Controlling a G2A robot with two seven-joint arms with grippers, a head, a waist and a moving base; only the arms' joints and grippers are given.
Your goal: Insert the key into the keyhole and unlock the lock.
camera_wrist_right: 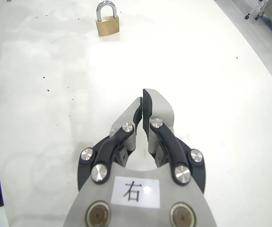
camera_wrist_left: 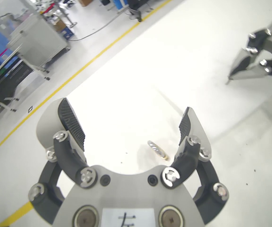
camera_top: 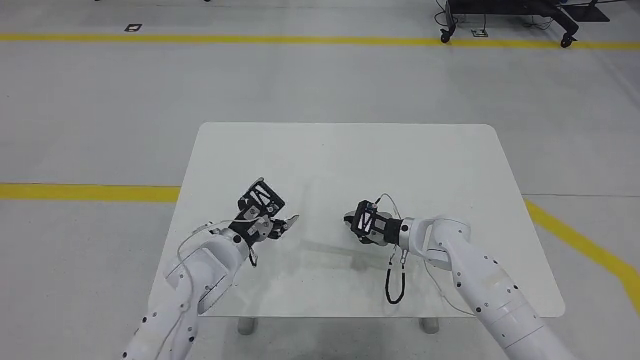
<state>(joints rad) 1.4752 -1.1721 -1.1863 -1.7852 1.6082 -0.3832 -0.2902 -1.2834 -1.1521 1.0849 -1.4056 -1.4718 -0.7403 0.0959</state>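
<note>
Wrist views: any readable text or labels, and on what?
"左", bottom cut off: sticker on the left gripper.
"右": label on the right gripper.
No print legible on the padlock.
Print on the black panel behind: too blurred.

White label (camera_wrist_right: pixel 136 192) on the base plate of the right claw (camera_wrist_right: pixel 143 96), one black Chinese character for right, second white label (camera_wrist_left: pixel 128 218) on the left claw (camera_wrist_left: pixel 126 105), character for left, cut by the edge

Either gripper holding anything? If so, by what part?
Key held. Left gripper is open, with the padlock untouched on the table; right gripper is shut on the key, its tip sticking out.
</note>
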